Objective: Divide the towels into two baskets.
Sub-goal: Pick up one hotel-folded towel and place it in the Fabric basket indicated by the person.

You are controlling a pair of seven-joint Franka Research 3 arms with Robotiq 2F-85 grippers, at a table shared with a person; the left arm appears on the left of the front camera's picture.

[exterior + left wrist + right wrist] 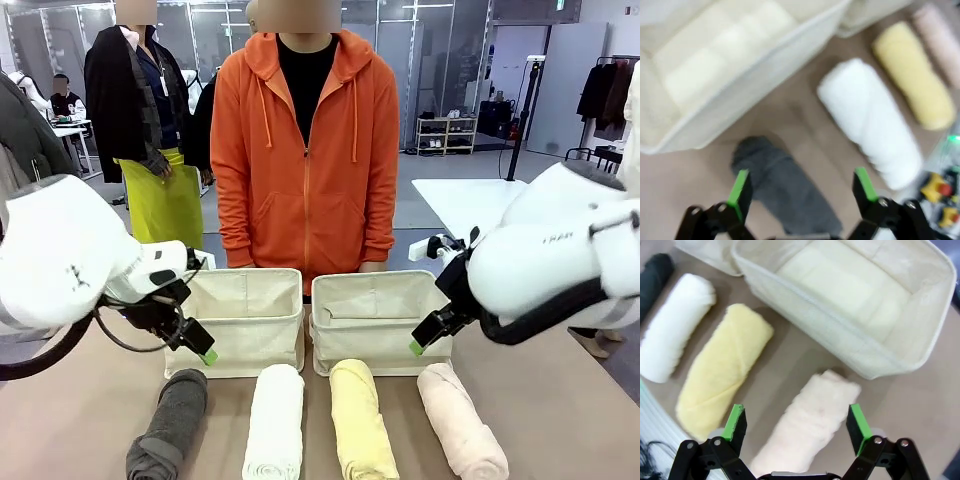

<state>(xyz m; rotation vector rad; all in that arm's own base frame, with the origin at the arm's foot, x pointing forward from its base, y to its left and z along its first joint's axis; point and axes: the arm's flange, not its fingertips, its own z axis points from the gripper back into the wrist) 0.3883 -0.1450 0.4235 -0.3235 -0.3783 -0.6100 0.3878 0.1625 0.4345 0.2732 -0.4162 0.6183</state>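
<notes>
Towels lie in a row on the table, all four outside the baskets. The dark grey towel is directly below the left hand, and the pink towel directly below the right hand. The white towel and yellow towel lie between the two hands. Both hands have their fingers spread wide and hold nothing.

The step appears to be the first pick. Each hand should drop straight down and straddle its roll across the width near mid-length. A firm squeeze should keep the soft terry from sagging or unrolling. After that comes a lift high enough to clear the folded rim of the left basket or right basket, just beyond the fingertips.

Towels and baskets show no label. A small dark mark on the right arm's casing is too small to read.
</notes>
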